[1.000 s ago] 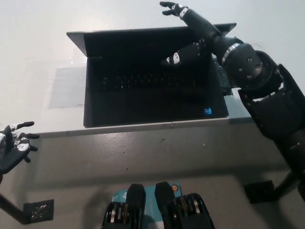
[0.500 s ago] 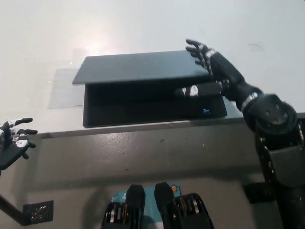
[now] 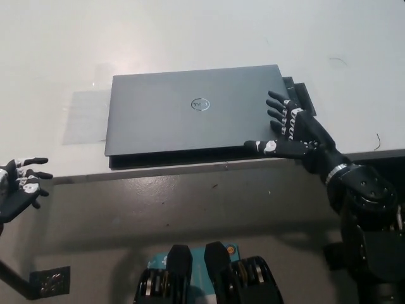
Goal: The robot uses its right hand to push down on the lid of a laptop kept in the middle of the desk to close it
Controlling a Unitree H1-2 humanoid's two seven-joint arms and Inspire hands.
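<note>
Laptop point(image 3: 196, 117): you see it on the desk point(image 3: 190, 38) with the lid down flat, or nearly so. A thin dark strip of the base shows under the lid's near edge. A round logo sits at the middle of the lid. The near edge runs just inside the desk's front edge.

Right hand point(image 3: 292, 130): black, held over the laptop's right near corner. The fingers point(image 3: 276, 107) are spread and above the lid, and the thumb points along the laptop's near edge toward its middle. It grips nothing; you can read it as wide open.

Right arm: it comes in from beyond the laptop's right near corner and crosses the desk's front edge.

Left hand point(image 3: 19, 187): resting off the desk, well apart from the laptop, out past its left near corner. Fingers are apart and it holds nothing.

Grey patch point(image 3: 85, 117): a pale rectangle on the desk, touching the laptop's left side.

Dark item: a narrow black edge shows from under the laptop's right far corner; you cannot tell what it is.

Floor point(image 3: 190, 209): grey, on the near side of the laptop, below the desk's front edge.
</note>
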